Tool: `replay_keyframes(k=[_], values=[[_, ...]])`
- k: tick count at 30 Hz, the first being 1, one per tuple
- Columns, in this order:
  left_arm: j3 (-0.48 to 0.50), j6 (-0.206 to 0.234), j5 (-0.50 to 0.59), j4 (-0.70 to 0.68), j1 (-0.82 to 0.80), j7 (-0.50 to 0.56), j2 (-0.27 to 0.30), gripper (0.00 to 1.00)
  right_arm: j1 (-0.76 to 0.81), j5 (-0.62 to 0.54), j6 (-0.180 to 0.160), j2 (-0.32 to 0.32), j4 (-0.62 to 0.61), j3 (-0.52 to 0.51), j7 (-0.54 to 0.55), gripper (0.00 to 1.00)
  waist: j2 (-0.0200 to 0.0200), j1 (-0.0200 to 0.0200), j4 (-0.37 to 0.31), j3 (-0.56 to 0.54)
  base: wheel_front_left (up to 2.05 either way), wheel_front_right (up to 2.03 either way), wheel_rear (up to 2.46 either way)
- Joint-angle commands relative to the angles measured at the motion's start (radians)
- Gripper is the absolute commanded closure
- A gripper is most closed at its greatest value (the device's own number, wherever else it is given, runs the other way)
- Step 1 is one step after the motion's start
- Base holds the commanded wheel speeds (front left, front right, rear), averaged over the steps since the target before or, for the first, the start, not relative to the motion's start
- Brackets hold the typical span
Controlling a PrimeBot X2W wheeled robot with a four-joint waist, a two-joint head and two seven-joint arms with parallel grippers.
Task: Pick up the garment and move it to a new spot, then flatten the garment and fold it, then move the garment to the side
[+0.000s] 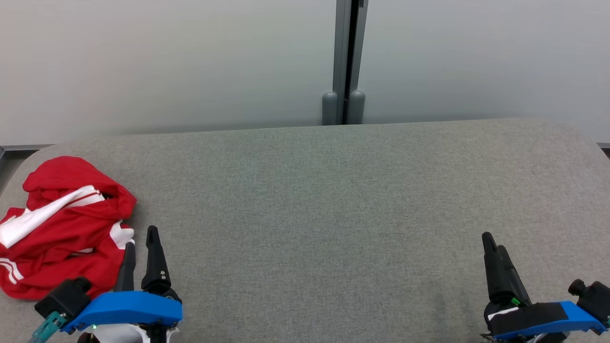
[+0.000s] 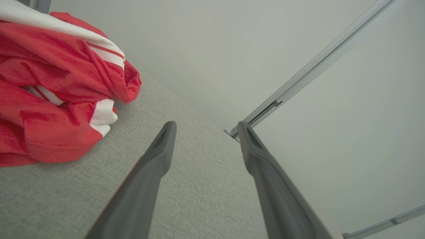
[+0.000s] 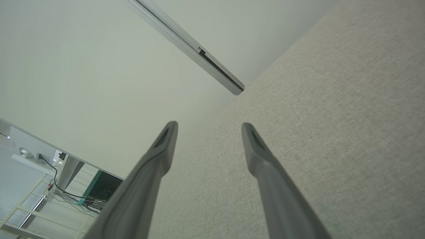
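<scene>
Right now both sets of jaws stand wide apart, with nothing between them. The left gripper [image 1: 140,239] hovers just beside the garment [image 1: 62,228], off its near right edge. The left wrist view shows its fingers [image 2: 156,156] over bare grey cloth, with the red folds lying to one side of them. That looks like a ready pose, spread wide so a thick bunch of fabric can fit in. The garment itself is a crumpled red heap with white stripes, sitting on the padded table [image 1: 310,190] and not lifted at all. The first pickup has not begun. The right gripper [image 1: 493,243] waits well apart from the garment, far across the bare stretch of table. Probably that keeps the open middle free as the new spot for laying the garment flat. Well beyond the garment, a grey post [image 1: 344,62] rises behind the table.
</scene>
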Motion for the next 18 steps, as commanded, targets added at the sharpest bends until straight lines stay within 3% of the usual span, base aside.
replay_keyframes(k=[1, 18], values=[[-0.003, 0.004, 0.021, -0.009, -0.016, -0.008, 0.007, 0.0, 0.001, -0.018, 0.001, -0.007, -0.014, 0.002, -0.009, 0.0, 0.0, 0.0, 0.0, 0.0, 0.0, 0.0, 0.0], [-0.017, 0.04, 0.231, 0.011, -0.016, -0.056, 0.012, 0.0, 0.018, -0.211, 0.002, -0.008, -0.012, 0.022, -0.057, 0.0, 0.0, 0.0, 0.006, -0.002, 0.0, 0.0, 0.0]])
